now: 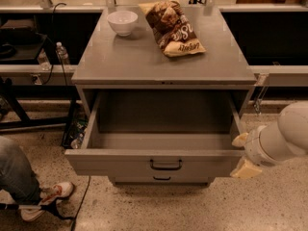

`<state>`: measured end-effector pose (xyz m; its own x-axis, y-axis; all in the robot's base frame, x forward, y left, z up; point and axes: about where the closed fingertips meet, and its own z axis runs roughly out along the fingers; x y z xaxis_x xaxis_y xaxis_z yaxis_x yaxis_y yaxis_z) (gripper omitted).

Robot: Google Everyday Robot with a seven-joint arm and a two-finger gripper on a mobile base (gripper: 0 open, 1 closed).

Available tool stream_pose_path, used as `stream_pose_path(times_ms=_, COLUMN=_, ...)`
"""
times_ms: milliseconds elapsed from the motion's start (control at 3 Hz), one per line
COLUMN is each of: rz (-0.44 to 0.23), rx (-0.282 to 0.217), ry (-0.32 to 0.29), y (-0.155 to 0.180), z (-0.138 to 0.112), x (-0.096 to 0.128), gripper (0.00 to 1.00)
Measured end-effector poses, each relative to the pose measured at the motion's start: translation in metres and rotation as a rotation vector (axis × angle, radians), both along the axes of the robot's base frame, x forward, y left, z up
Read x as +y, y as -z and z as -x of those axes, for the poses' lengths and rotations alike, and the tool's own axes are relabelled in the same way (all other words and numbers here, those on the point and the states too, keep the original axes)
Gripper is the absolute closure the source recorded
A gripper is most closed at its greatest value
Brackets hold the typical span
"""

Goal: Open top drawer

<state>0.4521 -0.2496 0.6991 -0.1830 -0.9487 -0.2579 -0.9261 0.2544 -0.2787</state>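
The wide grey metal top drawer is standing pulled out at six o'clock, with the cream two-finger gripper hovering at four o'clock, jaws spread astride its right corner.

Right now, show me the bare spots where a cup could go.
Cabinet top: bare front half, before the bowl and chip bag, which crowd the back. The open top drawer floor is bare; the gripper crowds its right front corner.

drawer: smooth matt grey metal | bowl: glossy white | bag: crinkled shiny foil | floor: speckled, polished | my gripper, drawer's right front corner: pale matt plastic
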Motion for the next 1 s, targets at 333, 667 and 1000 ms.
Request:
stream_pose_path(times_ms=333, rz=0.001, rx=0.000, ry=-0.001, y=0.000, z=0.000, x=0.001, gripper=0.00)
stream_pose_path(times_ms=667, rz=-0.021, rx=0.006, ry=0.002, y=0.002, z=-0.010, x=-0.009, gripper=0.00)
stream_pose_path(times_ms=1000, rz=-0.094, rx=0.022, ry=0.052, y=0.005, z=-0.042, x=-0.047, gripper=0.00)
